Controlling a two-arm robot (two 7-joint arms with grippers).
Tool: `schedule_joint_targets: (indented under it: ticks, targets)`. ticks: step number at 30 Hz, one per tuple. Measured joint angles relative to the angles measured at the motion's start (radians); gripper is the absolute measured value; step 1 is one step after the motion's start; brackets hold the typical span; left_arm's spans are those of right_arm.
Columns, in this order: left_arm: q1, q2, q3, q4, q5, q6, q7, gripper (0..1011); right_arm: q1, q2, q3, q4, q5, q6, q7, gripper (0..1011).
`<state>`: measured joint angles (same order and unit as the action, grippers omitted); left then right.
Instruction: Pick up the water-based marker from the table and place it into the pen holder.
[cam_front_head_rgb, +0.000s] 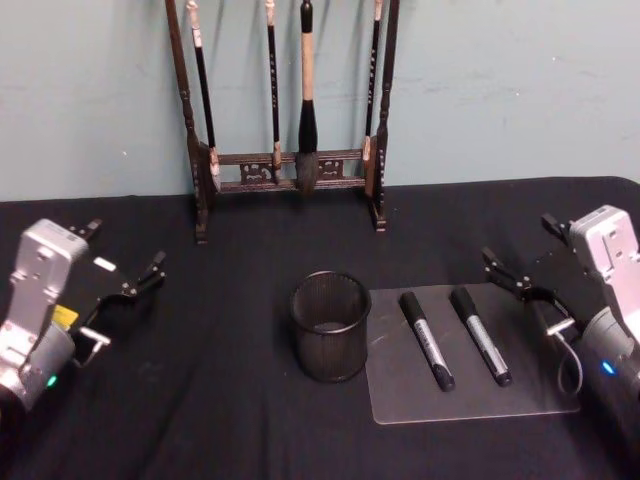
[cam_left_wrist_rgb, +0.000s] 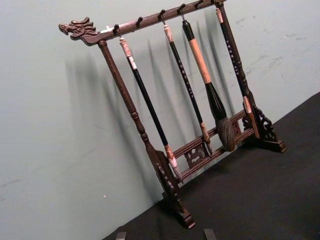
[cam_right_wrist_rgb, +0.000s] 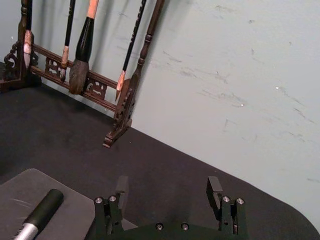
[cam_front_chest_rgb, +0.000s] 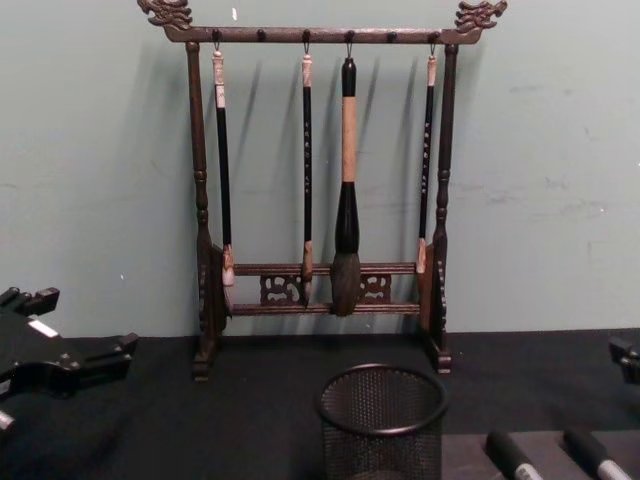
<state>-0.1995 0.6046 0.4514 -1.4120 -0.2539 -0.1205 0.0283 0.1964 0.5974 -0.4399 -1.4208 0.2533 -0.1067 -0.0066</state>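
Black cloth covers the tabletop (cam_front_head_rgb: 200, 420) before a pale green wall (cam_front_head_rgb: 500, 90). Two black-and-silver water-based markers (cam_front_head_rgb: 427, 340) lie untouched on a translucent grey mat (cam_front_head_rgb: 530, 390) at three o'clock of the round black wire-mesh pen holder (cam_front_head_rgb: 330, 325), which looks empty. Left pincer (cam_front_head_rgb: 128, 300), at nine o'clock, and right pincer (cam_front_head_rgb: 525, 295), past the mat, both gape, holding nothing. Grasp, carry and drop all remain.

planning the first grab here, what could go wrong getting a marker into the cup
The two markers lie close together on the mat, so the open right gripper could bump the second one while grabbing the first. The mesh cup stands right beside the mat; a marker carried low might knock it over.
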Motion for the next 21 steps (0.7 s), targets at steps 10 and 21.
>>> schedule_joint_targets:
  ticks: [10,21]
  targets:
    - [0.000,0.000,0.000,0.000,0.000,0.000,0.000,1001,-0.025,-0.022,0.037,-0.049,0.024,0.092,0.010,1002]
    - [0.000,0.000,0.000,0.000,0.000,0.000,0.000,1001,-0.038,-0.056,0.067,-0.119,0.064,0.255,0.030,1002]
